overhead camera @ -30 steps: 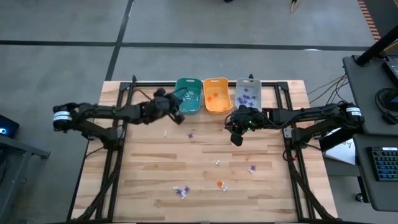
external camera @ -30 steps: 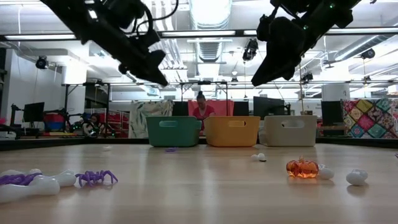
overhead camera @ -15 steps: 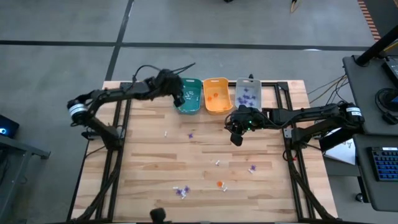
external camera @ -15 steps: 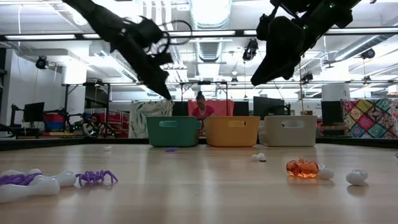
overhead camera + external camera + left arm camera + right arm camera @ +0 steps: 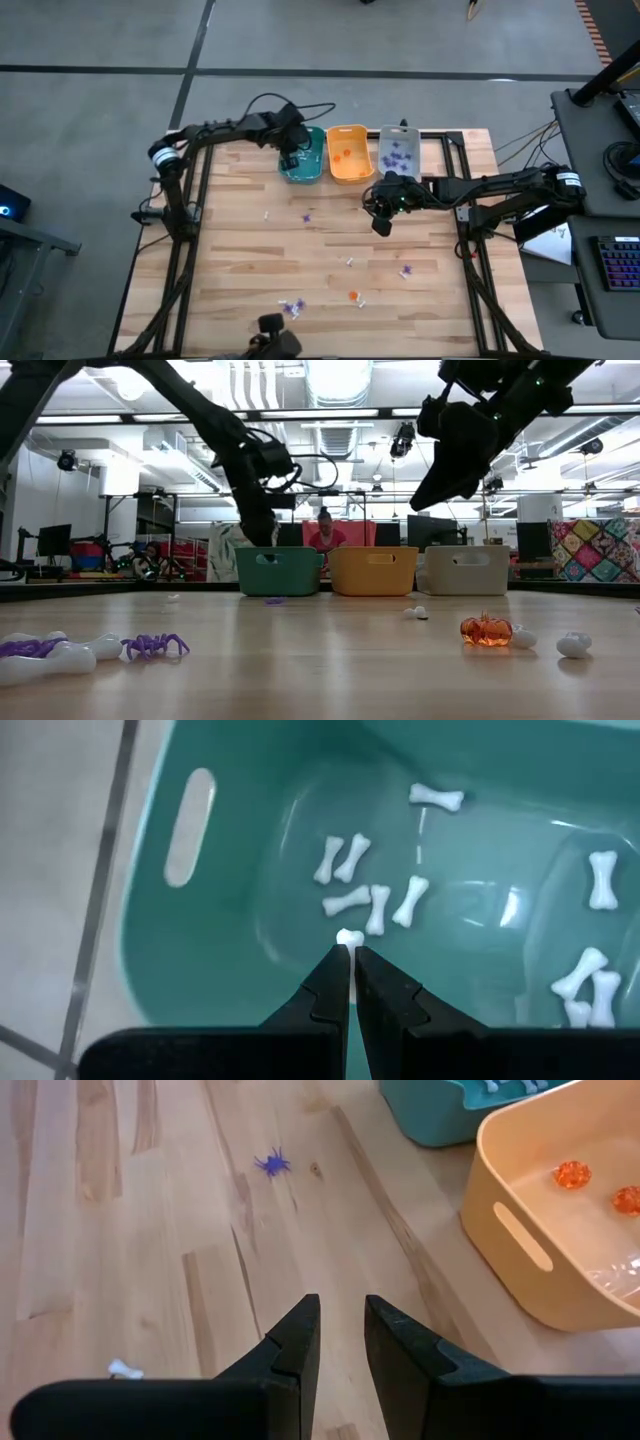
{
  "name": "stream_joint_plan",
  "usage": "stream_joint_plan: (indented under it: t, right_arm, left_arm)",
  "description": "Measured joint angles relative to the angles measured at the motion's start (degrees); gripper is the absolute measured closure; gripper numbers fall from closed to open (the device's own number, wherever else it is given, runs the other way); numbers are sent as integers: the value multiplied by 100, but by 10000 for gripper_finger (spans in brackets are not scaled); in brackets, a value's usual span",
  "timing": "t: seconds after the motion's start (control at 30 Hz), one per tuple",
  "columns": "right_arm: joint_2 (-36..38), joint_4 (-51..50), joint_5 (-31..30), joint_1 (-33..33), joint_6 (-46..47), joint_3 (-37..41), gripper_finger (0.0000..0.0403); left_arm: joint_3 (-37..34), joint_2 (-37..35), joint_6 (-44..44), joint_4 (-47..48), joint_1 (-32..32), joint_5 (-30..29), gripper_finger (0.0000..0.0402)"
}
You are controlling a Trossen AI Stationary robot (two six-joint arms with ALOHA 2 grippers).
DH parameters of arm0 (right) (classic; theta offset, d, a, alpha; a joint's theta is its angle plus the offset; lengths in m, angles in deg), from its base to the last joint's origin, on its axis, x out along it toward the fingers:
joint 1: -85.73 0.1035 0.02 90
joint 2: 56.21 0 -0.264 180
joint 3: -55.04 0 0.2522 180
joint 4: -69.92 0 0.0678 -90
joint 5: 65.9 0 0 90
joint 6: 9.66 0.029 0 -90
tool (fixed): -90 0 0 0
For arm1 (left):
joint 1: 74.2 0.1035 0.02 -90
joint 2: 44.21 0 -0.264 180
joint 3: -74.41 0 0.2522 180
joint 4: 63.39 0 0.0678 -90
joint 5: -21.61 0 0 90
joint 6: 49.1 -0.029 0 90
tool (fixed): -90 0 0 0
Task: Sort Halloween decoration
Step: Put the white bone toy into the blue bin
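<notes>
My left gripper (image 5: 290, 160) (image 5: 351, 952) hangs over the teal bin (image 5: 303, 156), pointing down into it, shut on a tiny white bone (image 5: 347, 936). Several white bones (image 5: 368, 904) lie on that bin's floor. My right gripper (image 5: 380, 222) (image 5: 342, 1320) hovers open and holding nothing above the bare table, near the orange bin (image 5: 348, 152). Loose trinkets lie on the wood: a purple spider (image 5: 307, 216) (image 5: 271, 1162), white pieces (image 5: 350, 261), an orange pumpkin (image 5: 353, 295) (image 5: 486, 630) and purple ones (image 5: 292, 307). My left gripper pinches the small white bone (image 5: 347, 936) between the very ends of its two fingers, coming from above and pointing down. The bone is lifted clear, above the teal bin's floor, and only its end shows past the fingertips.
Three bins stand in a row at the far edge: teal, orange with pumpkins (image 5: 572, 1174), and grey (image 5: 399, 150) with purple pieces. Black frame rails (image 5: 188, 250) run along the table's left and right sides. The middle of the table has open wood between the scattered trinkets.
My left arm has swung toward the far edge and over the teal bin, and its gripper has tipped to point down and come lower toward the bin. My right gripper has stayed nearly still.
</notes>
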Motion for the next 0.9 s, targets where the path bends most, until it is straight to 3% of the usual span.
stream_joint_plan:
  t: [0.43, 0.9]
  right_arm:
    - [0, 71, -1, -1, -61, 29, 330]
    - [0, 69, 0, -1, -44, 29, 330]
  left_arm:
    - [285, 88, 217, -52, 20, 125, 394]
    - [722, 26, 773, 227, -1, 98, 302]
